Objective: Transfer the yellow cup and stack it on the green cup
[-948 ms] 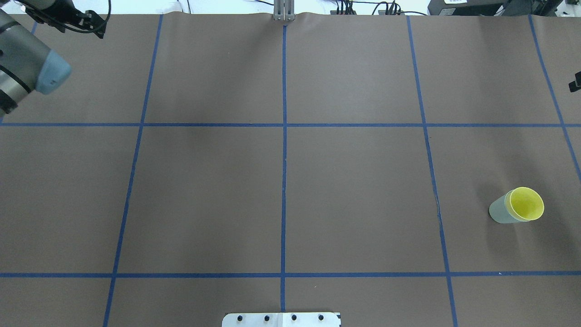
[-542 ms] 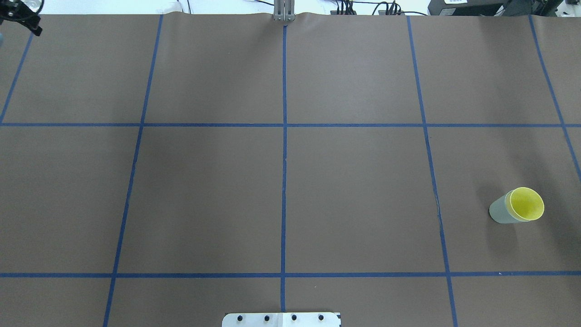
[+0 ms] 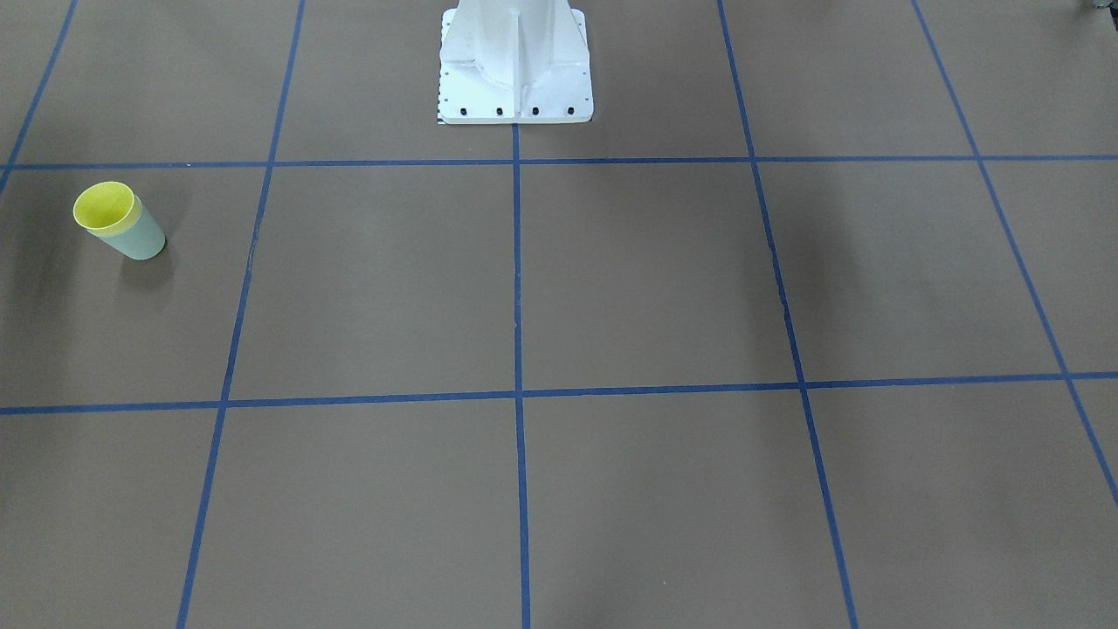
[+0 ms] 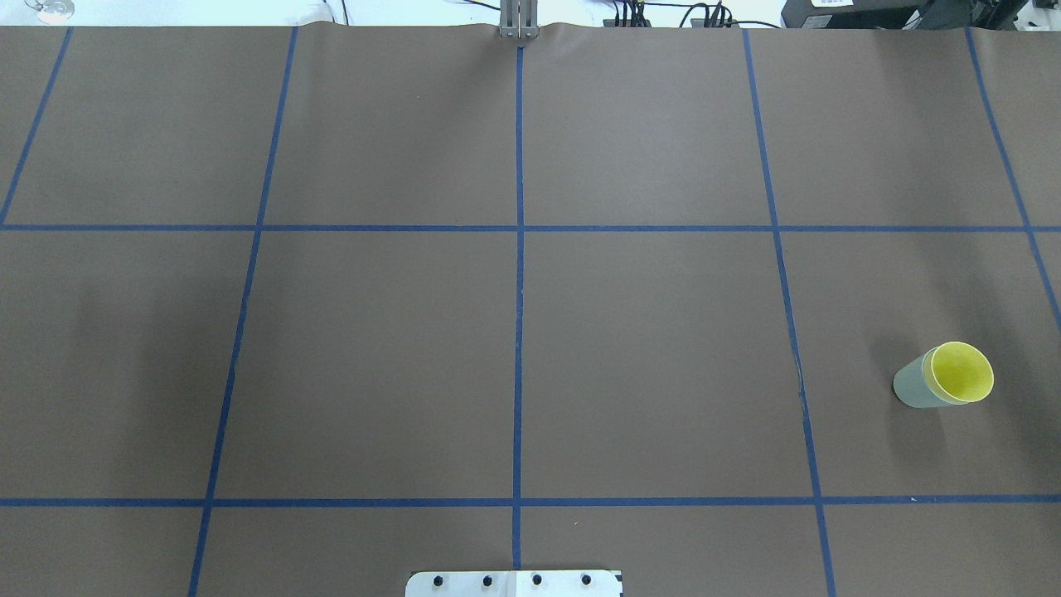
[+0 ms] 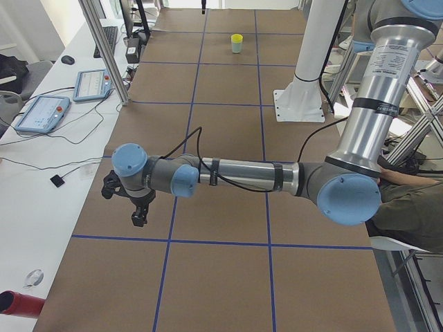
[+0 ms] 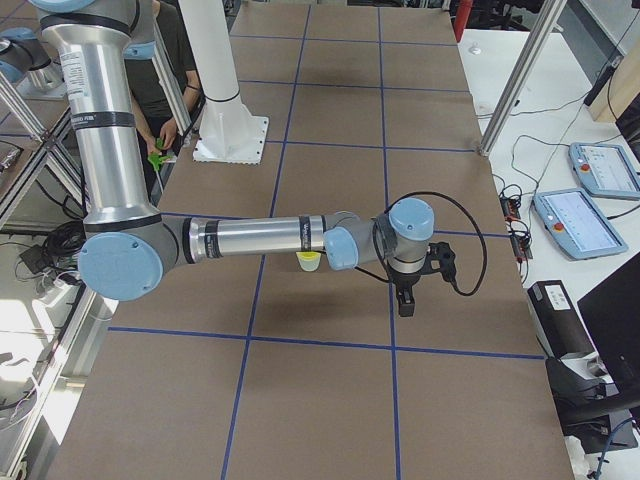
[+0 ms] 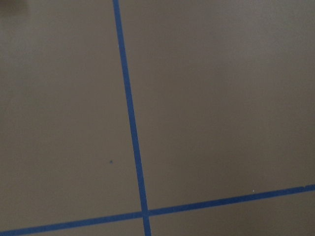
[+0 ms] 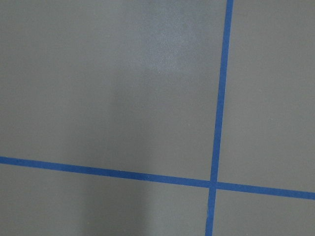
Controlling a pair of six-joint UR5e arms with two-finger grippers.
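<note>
One yellow cup (image 4: 962,372), one green cup (image 4: 912,388).

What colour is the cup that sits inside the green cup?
The inner cup is bright yellow; the overhead exterior view shows it best.

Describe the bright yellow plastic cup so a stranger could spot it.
On the brown table crossed by blue tape lines, go to the end on the robot's right. A pale mint-green plastic tumbler stands there. The bright yellow tapered cup sits nested inside it, showing only its rim and inside.
</note>
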